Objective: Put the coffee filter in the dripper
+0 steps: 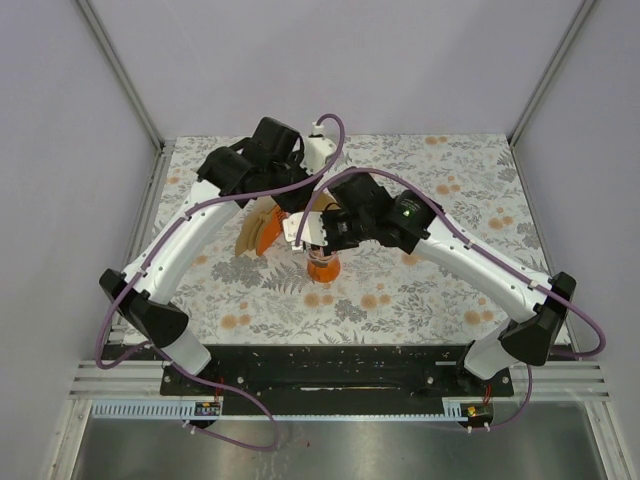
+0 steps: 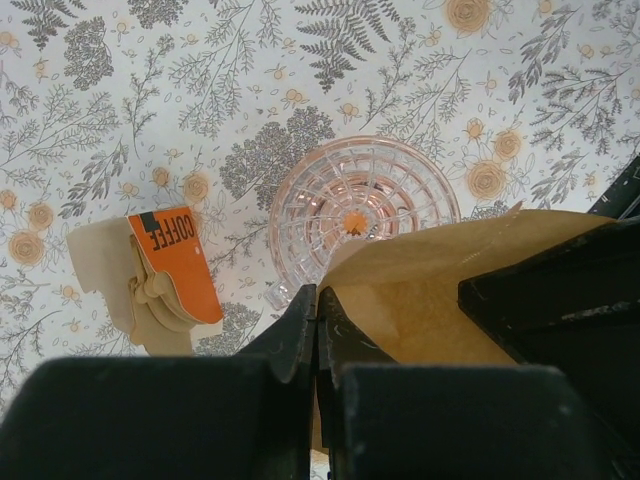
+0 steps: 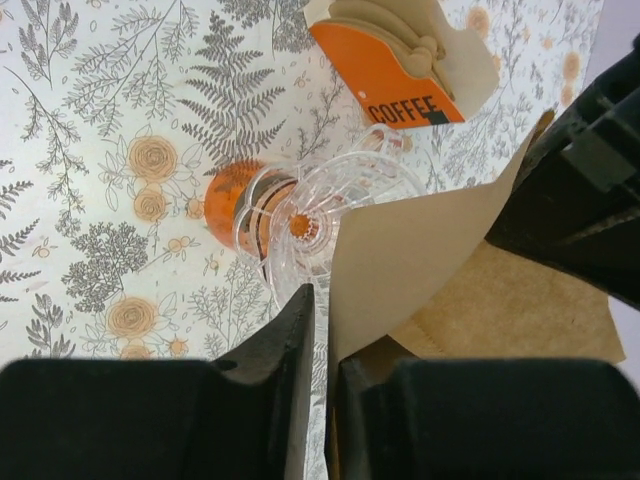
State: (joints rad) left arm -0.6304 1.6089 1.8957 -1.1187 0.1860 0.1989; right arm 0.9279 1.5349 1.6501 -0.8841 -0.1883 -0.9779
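The left pincer pinches the coffee filter (image 2: 440,290) over the dripper (image 2: 355,215).

text: "COFFEE" | on: orange filter holder (image 3: 385,72) | black print | no other legible txt

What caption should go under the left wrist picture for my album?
Left gripper shut on the coffee filter, above the clear dripper, orange filter holder nearby.

Your left gripper (image 2: 316,330) pinches the coffee filter (image 2: 440,290) (jaws closed) just over the dripper (image 2: 355,215); the filter bundle (image 2: 160,280) lies left of it.
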